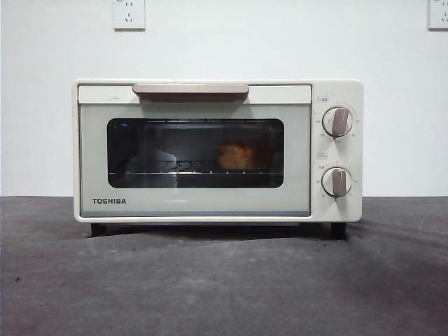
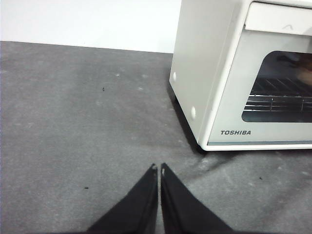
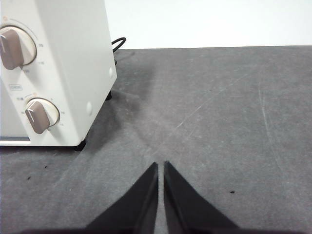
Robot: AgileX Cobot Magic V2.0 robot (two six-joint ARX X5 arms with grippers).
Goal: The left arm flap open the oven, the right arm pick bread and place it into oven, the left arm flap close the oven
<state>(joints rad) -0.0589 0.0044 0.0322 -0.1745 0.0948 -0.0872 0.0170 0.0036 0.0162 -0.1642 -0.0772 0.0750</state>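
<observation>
- Left gripper (image 2: 159, 168): jaws pressed together with just a hairline slit between the tips, nothing held, nothing touched. It sits over bare mat, well off from the oven's (image 2: 229, 87) near corner, on the TOSHIBA-logo side.
- Right gripper (image 3: 161, 165): same deal, jaws together, empty, hanging over the mat off the oven's knob side, well apart from it.
- The oven door (image 1: 194, 161) is flapped shut, beige bar handle (image 1: 190, 89) up along the top edge. Neither gripper is anywhere close to it.
- The bread (image 1: 236, 156) is inside the oven, visible through the dark glass, sitting on the wire rack (image 1: 178, 168) toward the knob end of the window. It looks golden-orange and a bit murky behind the glass.
- Two knobs (image 1: 339, 122) stacked on the oven's panel beside the door.
- A black cord (image 3: 118, 45) curls out from behind the oven in the right wrist view.
- Dark grey mat (image 1: 224, 287) under the oven, white wall behind, with a wall socket (image 1: 129, 14) above the oven on the logo side.
</observation>
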